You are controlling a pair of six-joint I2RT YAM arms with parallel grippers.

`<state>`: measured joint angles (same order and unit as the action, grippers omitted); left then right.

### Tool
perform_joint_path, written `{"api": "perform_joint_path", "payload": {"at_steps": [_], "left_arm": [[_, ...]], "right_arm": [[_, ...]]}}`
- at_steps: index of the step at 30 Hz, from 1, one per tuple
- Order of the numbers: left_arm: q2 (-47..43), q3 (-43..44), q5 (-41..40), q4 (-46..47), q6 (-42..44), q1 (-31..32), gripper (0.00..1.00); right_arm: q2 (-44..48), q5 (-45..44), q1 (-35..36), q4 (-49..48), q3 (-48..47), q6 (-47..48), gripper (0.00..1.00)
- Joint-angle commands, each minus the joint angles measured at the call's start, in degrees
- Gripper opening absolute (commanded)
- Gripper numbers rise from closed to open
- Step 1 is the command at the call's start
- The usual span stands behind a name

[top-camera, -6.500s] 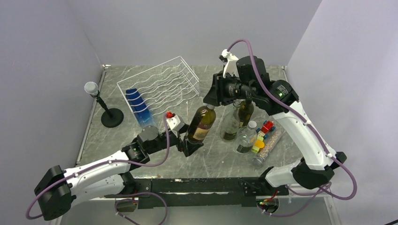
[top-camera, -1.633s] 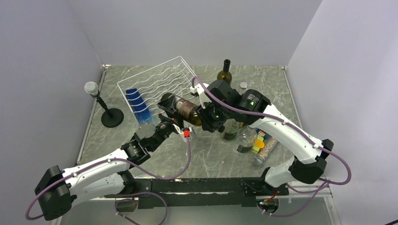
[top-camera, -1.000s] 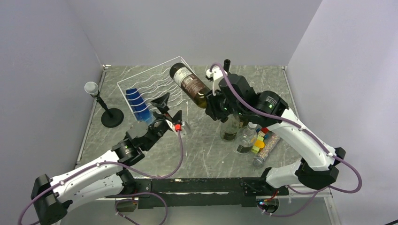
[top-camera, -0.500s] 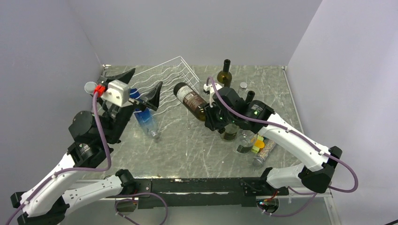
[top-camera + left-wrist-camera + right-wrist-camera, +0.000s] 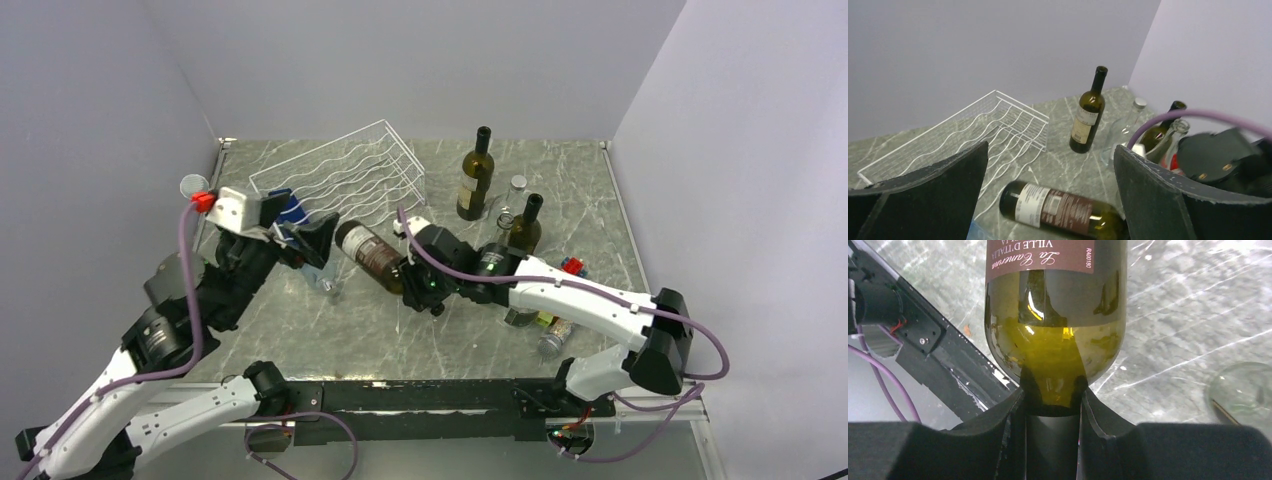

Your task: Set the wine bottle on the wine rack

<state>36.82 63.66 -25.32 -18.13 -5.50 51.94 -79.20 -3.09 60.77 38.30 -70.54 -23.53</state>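
Just off the near right corner of the wine rack (image 5: pixel 340 175), the wine bottle (image 5: pixel 368 256) lies nearly level, its base toward the white wire cradles and its neck toward the middle of the table (image 5: pixel 450 340). It is not on the rack; whether it touches the marble cannot be told. The right gripper (image 5: pixel 408 282) is clamped on the neck, and the right wrist view shows both fingers (image 5: pixel 1008 415) pressed against the dark glass below the shoulder. The right arm reaches low and long across the table, elbow folded at the far right, forearm running left to the wrist.

The left gripper (image 5: pixel 298 225) hangs above the rack's near left end, jaws spread wide and holding nothing, the arm raised and bent over the table's left edge. Below it a blue-labelled plastic bottle (image 5: pixel 322 275) slants off the rack's front, close to the wine bottle's base. Behind the right wrist stand two upright dark bottles (image 5: pixel 472 180), with a clear capped bottle (image 5: pixel 515 190) between them.
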Motion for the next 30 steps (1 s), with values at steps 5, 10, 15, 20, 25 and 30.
{"api": "perform_joint_path", "payload": {"at_steps": [5,10,15,20,25,30], "left_arm": [[-2.9,-1.48,0.3,-2.32,-4.36,0.18,0.99],[-3.13,-2.2,0.63,-3.04,-3.84,0.19,0.99],[-2.87,-2.29,0.74,-2.92,-2.52,0.22,0.99],[-1.48,0.1,0.3,-5.53,-2.15,0.19,0.99],[-1.07,0.35,0.66,-5.9,-2.04,0.24,0.99],[-0.98,0.04,1.43,-5.85,-2.16,0.18,0.99]], "right_arm": [[-3.62,-3.74,4.38,-21.54,4.44,-7.04,0.0],[-7.87,-8.54,5.32,-25.72,4.3,-7.34,0.0],[-10.61,-10.86,5.32,-29.21,4.56,-5.7,0.0],[-12.75,-12.0,4.97,-33.97,5.67,-5.87,0.0],[-15.65,-10.77,4.5,-36.46,4.32,-6.24,0.0],[-18.08,-10.31,4.36,-37.01,2.84,-6.45,0.0]]}}
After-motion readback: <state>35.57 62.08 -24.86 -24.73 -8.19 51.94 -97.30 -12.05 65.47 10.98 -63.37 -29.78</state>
